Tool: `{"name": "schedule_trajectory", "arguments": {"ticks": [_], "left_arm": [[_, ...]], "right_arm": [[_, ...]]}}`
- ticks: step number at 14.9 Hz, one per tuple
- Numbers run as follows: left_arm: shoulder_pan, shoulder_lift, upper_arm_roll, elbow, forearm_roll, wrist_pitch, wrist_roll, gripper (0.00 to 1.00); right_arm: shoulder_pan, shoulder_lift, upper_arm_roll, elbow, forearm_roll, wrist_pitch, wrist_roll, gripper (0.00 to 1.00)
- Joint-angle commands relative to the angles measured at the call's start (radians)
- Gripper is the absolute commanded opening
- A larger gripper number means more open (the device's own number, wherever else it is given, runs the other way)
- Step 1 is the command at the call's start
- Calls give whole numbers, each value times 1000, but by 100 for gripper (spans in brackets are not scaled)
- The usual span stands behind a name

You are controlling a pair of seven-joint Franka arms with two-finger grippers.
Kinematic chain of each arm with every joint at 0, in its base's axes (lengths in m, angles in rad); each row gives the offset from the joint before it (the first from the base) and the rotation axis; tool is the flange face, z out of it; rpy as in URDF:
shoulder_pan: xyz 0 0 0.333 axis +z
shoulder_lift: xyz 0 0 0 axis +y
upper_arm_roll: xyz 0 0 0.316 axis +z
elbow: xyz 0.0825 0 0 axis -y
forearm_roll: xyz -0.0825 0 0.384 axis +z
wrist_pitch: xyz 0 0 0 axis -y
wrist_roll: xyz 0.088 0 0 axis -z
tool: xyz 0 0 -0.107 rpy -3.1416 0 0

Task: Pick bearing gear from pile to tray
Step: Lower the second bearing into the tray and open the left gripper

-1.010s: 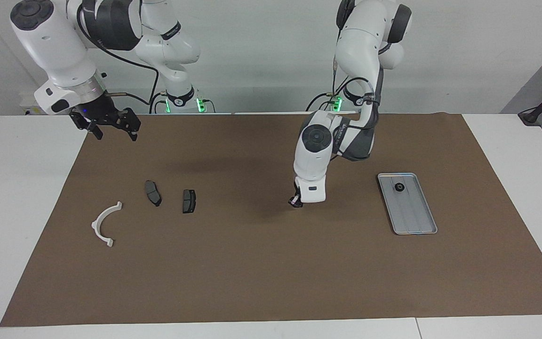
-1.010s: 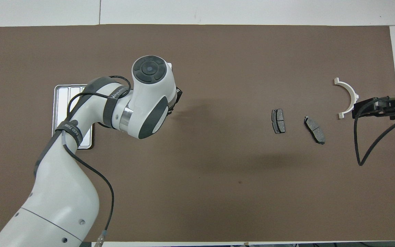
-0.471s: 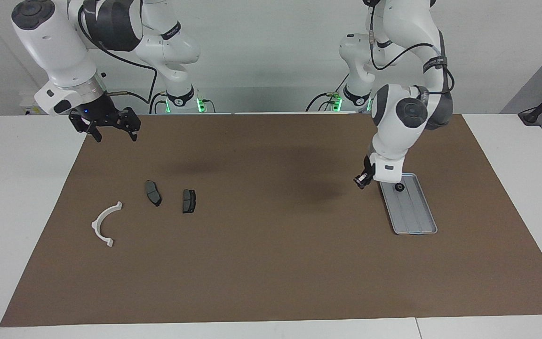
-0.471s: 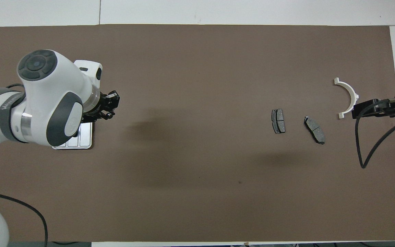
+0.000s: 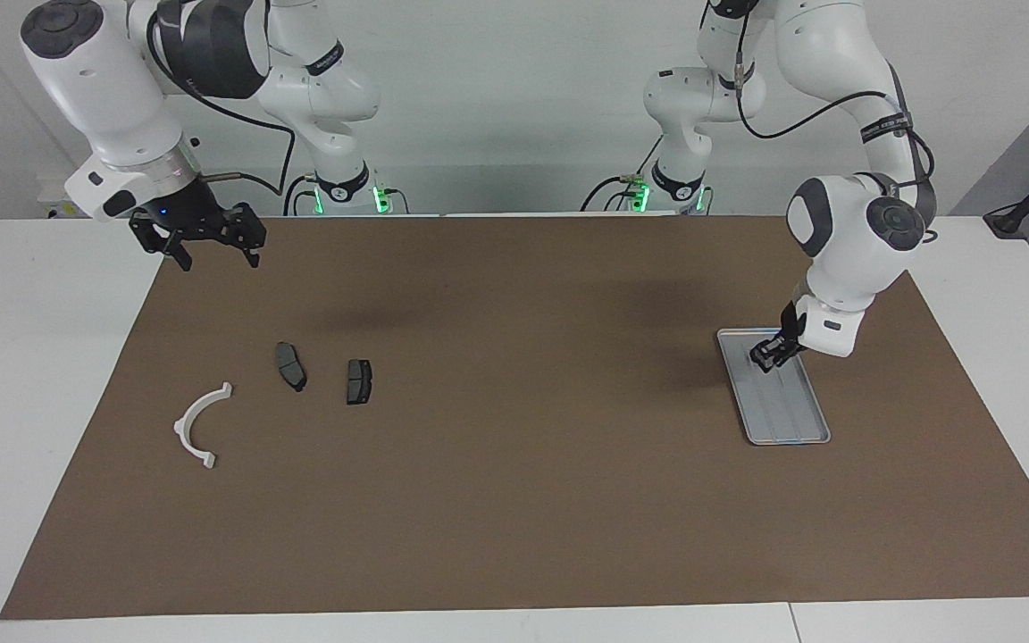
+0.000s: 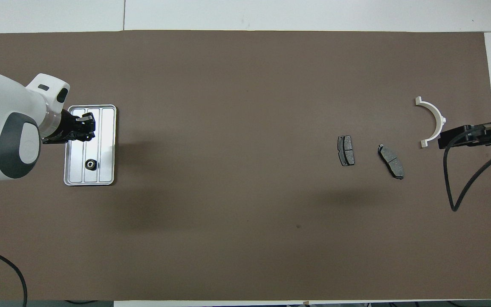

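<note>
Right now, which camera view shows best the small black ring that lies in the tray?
The overhead view: the small black ring lies unobstructed in the tray, at its end nearer the robots. In the facing view, the left gripper hangs over that end of the tray and hides the ring.

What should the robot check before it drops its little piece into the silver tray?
1. Left gripper is over the tray: ok.
2. Something is held between its fingers: cannot tell.
3. Tray has bare room: ok; only one black ring lies in it, at the end nearer the robots.
4. Gripper is not straight above that ring: ok in the overhead view, where it sits over the middle of the tray.
5. Right gripper waits open, up over the mat's edge at the right arm's end: ok.
6. White arc and two dark plates lie well away from the tray: ok.
</note>
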Motion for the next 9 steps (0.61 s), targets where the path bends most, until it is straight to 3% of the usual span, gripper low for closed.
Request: {"name": "schedule_trajectory", "arguments": {"ticks": [1,9], "left_arm": [[10,52,-11,-1,50,78,11,0],[46,134,-11,24,88,170,26,0]], "right_arm": [[-17,-34,12,-47,1,35,11,100],[-19,-45,12,-62,3,32,41,100]]}}
